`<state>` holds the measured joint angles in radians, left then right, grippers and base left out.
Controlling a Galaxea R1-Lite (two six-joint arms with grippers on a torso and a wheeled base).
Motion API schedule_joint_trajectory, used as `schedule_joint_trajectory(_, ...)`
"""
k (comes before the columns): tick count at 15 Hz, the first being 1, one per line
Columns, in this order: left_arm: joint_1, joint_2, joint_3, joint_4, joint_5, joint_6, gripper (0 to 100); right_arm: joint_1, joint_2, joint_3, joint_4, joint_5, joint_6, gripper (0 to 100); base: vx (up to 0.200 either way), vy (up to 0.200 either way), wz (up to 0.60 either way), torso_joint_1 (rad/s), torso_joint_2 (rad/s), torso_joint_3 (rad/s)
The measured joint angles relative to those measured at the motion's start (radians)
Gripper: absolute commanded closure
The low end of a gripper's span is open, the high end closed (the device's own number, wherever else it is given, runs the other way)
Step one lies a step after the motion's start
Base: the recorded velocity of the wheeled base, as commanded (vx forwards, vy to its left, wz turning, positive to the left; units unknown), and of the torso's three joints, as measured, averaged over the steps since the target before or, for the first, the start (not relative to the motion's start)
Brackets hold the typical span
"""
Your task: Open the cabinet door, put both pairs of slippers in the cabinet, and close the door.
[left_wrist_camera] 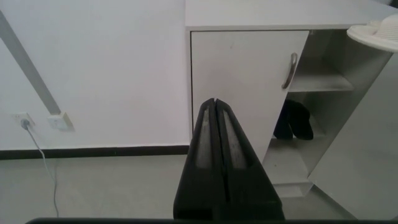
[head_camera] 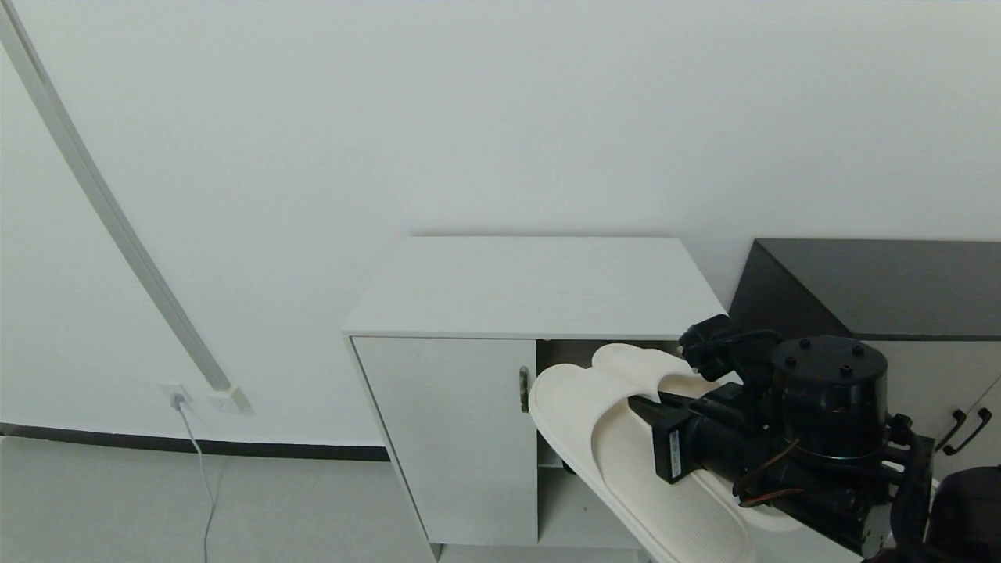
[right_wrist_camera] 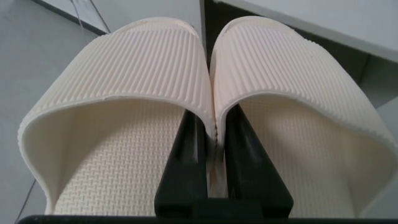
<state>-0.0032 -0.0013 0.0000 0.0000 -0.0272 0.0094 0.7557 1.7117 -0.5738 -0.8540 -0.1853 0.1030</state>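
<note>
Gripping the pair of cream slippers (head_camera: pixel 594 438), the right gripper (head_camera: pixel 643 407) sits in the lower right of the head view, in front of the open right half of the white cabinet (head_camera: pixel 532 289). In the right wrist view, one black finger of this gripper (right_wrist_camera: pixel 214 134) reaches into each slipper, and the two fingers pinch the slippers' adjoining inner edges between them. The cream slippers (right_wrist_camera: pixel 155 81) lie side by side with their ribbed uppers facing the camera and their toes pointing toward the cabinet.

The cabinet stands against the pale wall at the centre of the head view. Its left door (head_camera: pixel 453 438) is closed, with a slim metal handle (head_camera: pixel 523 389) at its inner edge. The right compartment is open, and the left wrist view shows a shelf (left_wrist_camera: pixel 320 81) inside it. Below that shelf, a dark pair of slippers (left_wrist_camera: pixel 295 121) stands on a lower level.

The left gripper (left_wrist_camera: pixel 216 102) has its fingers pressed together with nothing between them, and it points at the closed door.

A black cabinet (head_camera: pixel 884 285) adjoins on the right edge of the head view. A wall socket (head_camera: pixel 176 395) with a hanging cable (head_camera: pixel 205 485) is in the lower left.
</note>
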Motion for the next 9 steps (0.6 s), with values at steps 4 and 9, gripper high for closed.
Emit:
schedule_joint_trajectory(4,0.0,0.0,0.0,0.0,0.0,0.0,100,-0.003,0.002,0.002,0.001,0.0,0.0,100,0.0,0.0,0.0,-0.209,0.49,0.276)
schedule_joint_trajectory(9,0.0,0.0,0.0,0.0,0.0,0.0,100,-0.001,0.008,0.009,0.001,0.0,0.0,100,0.0,0.0,0.0,-0.227,0.55,0.321)
